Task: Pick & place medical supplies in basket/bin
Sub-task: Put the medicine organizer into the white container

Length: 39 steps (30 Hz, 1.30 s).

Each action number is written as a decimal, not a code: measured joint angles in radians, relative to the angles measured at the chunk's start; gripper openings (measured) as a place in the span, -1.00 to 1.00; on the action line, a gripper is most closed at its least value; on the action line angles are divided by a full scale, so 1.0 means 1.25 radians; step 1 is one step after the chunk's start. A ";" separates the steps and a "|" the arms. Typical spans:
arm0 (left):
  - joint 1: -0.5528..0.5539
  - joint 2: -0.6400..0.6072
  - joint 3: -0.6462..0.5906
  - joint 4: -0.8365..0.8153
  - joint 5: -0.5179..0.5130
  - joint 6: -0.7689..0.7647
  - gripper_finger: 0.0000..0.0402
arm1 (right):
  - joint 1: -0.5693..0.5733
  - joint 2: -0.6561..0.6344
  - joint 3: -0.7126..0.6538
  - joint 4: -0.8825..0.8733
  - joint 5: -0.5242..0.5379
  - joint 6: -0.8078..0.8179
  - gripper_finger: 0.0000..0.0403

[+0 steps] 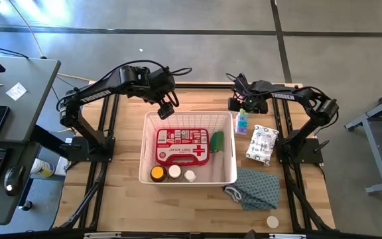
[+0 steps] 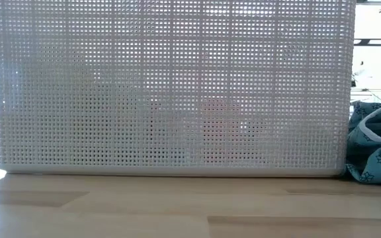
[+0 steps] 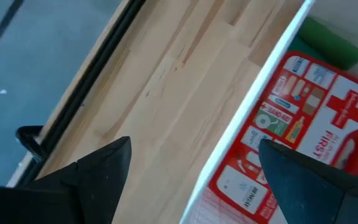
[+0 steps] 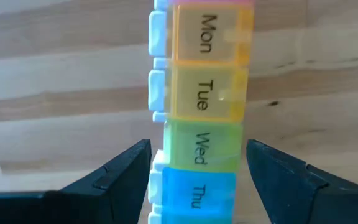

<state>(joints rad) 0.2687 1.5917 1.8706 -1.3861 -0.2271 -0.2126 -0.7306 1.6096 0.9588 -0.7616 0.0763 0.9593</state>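
High view: white basket (image 1: 188, 119) seen at centre of wooden desk (image 1: 128, 199), red first-aid case (image 1: 181, 147) laid flat inside, green roll (image 1: 216, 139) beside it, 3 small bottles (image 1: 174, 174) lined along near wall. Left claw (image 1: 168, 110) held above basket's far rim, fingers spread, nothing gripped. Right claw (image 4: 197, 163) positioned over rainbow pill organiser (image 4: 205, 99) lying on desk just outside basket; fingers parted on either side of organiser, contact not discernible. Patterned pouch (image 1: 262, 144) and teal cloth (image 1: 256, 188) seen to basket's right.
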 joint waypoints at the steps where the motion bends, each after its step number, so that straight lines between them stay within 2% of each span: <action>1: 0.000 0.000 0.000 0.000 0.004 -0.001 0.92 | -0.002 0.000 0.000 0.002 0.005 -0.005 0.27; 16: 0.000 0.000 0.000 -0.003 0.006 -0.016 0.92 | -0.009 0.018 -0.022 0.045 0.020 -0.009 0.60; 31: 0.000 0.000 0.000 -0.007 0.007 -0.016 0.92 | -0.009 0.018 -0.058 0.088 0.022 0.001 0.61; 39: 0.000 0.000 0.000 0.001 0.007 -0.021 0.92 | -0.023 0.039 -0.058 0.093 -0.009 -0.059 0.59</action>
<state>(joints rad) 0.2687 1.5917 1.8706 -1.3854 -0.2180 -0.2384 -0.7590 1.6585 0.8867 -0.6450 0.0654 0.8855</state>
